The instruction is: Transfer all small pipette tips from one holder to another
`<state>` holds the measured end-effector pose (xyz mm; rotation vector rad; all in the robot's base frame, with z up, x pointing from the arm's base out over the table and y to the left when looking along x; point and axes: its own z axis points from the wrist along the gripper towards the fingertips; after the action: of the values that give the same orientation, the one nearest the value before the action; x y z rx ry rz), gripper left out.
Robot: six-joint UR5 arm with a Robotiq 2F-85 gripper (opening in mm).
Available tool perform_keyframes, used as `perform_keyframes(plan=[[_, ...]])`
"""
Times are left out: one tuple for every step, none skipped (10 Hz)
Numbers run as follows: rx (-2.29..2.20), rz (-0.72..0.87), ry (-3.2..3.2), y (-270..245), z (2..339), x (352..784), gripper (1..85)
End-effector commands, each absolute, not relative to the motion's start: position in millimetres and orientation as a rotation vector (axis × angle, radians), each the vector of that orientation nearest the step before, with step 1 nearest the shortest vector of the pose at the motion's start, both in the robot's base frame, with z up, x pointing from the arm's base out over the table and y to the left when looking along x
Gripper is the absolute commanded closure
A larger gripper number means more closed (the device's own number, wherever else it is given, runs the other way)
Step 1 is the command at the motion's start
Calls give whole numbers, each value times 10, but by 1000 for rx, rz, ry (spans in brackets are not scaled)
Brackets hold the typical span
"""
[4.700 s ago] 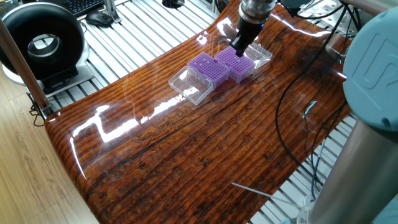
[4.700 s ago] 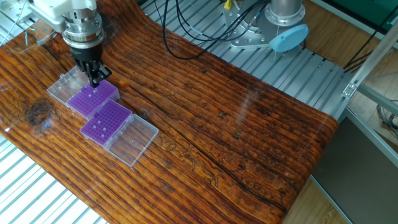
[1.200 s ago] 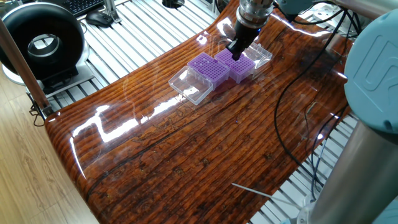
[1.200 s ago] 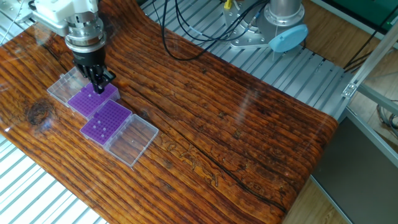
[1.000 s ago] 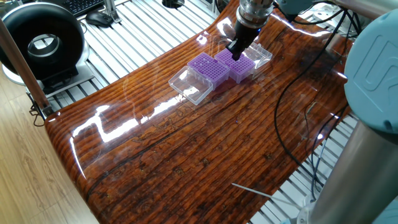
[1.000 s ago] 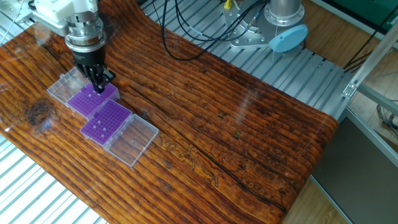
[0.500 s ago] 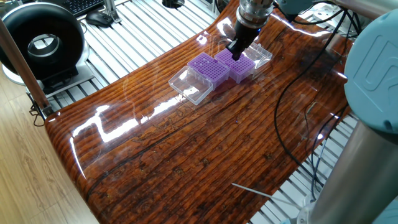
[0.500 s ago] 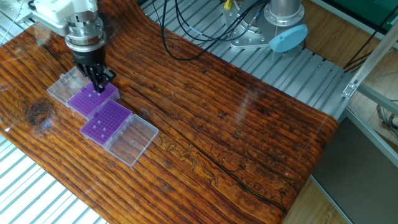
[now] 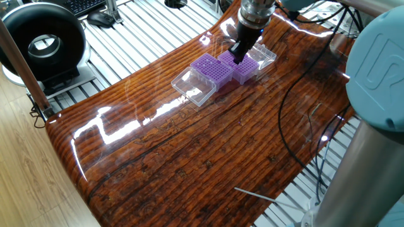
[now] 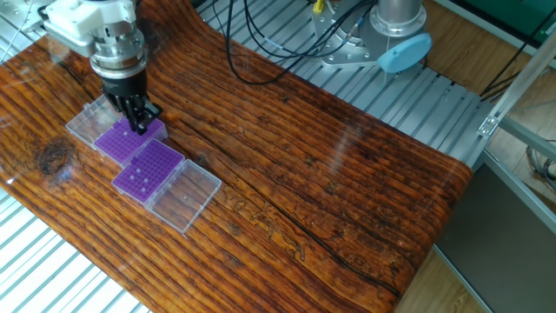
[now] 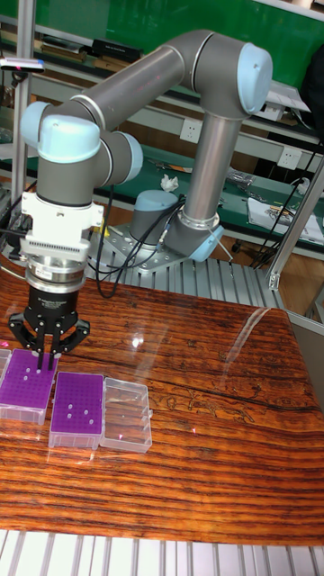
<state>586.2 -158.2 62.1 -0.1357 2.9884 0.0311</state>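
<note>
Two purple grid racks lie side by side. My gripper [image 10: 138,124] [image 9: 238,57] [image 11: 40,362] hangs low over the far rack [image 10: 127,141] [image 9: 243,67] [image 11: 25,385], its tips right at the grid. The fingers are slightly open. Whether a tip sits between them is too small to see. A few small pipette tips [image 10: 139,178] [image 11: 81,414] show as pale dots in the near rack [image 10: 150,167] [image 9: 211,69] [image 11: 76,407]. The far rack also shows a pale dot or two [image 11: 27,376].
A clear hinged lid lies open beside each rack [image 10: 184,196] [image 10: 88,123] [image 9: 192,87] [image 9: 266,54]. The wooden table [image 10: 330,191] ends in a curved edge. Black cables [image 9: 297,107] trail over it, and the arm's base [image 10: 395,35] stands behind.
Over the last few seconds the gripper has sunk slightly toward the far rack and shifted a little. In the last second it has barely moved.
</note>
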Motion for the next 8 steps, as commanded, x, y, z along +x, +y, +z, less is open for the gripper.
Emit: perform_keyframes(plan=[[-129,26,2986,-1455,662,6006,653],[-122,29,2986,-1405,652,6052,653],[-114,33,2981,-1353,635,6092,643],[-110,34,2981,-1307,633,6118,637],[-101,28,2984,-1270,649,6151,637],[-100,12,2984,-1243,652,6203,637],[-95,21,2982,-1197,637,6249,637],[-95,21,2979,-1174,622,6289,637]])
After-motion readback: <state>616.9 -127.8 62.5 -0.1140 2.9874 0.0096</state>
